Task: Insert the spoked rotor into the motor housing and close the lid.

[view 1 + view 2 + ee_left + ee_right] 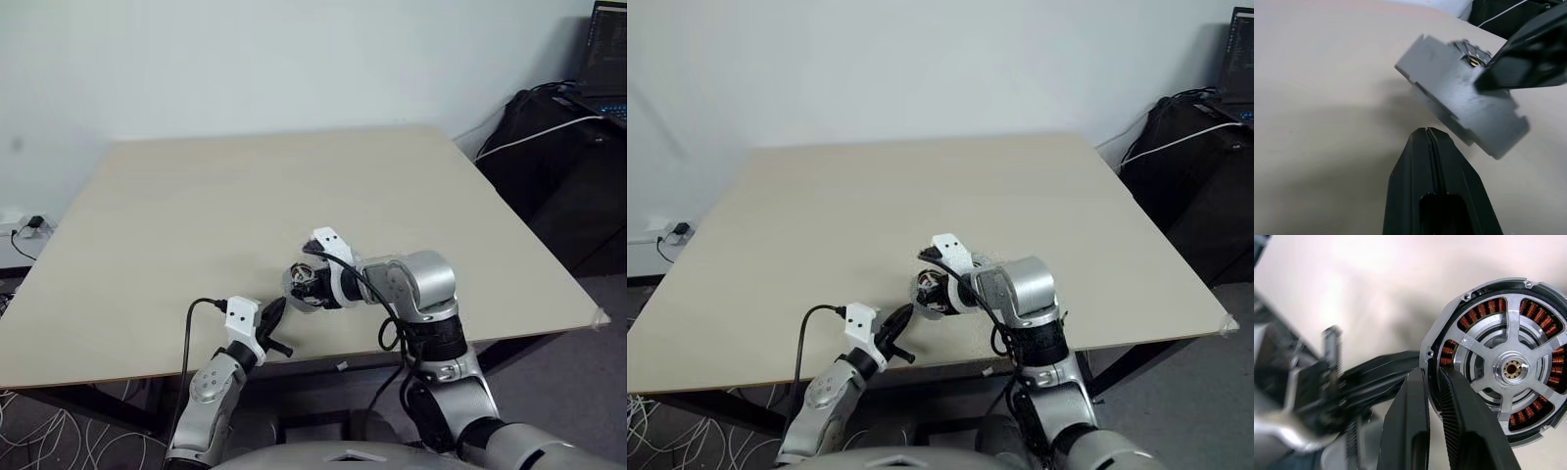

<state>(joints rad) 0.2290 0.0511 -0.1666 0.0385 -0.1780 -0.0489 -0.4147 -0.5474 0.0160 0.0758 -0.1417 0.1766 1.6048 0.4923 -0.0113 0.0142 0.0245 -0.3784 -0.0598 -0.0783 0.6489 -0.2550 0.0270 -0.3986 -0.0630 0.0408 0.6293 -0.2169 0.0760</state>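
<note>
The right gripper (1432, 382) pinches the rim of the round motor housing (1508, 367) (copper-orange windings ringed by a dark rim, silver spoked face with a central hub), holding it above the beige table (196, 215) near its front edge, face turned toward the wrist camera. The left gripper (1428, 142) hovers just beside, fingers pressed together.

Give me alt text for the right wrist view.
The right claw pinches the rim of a round motor assembly, whose silver spoked face shows copper windings behind it. The beige table lies behind.
</note>
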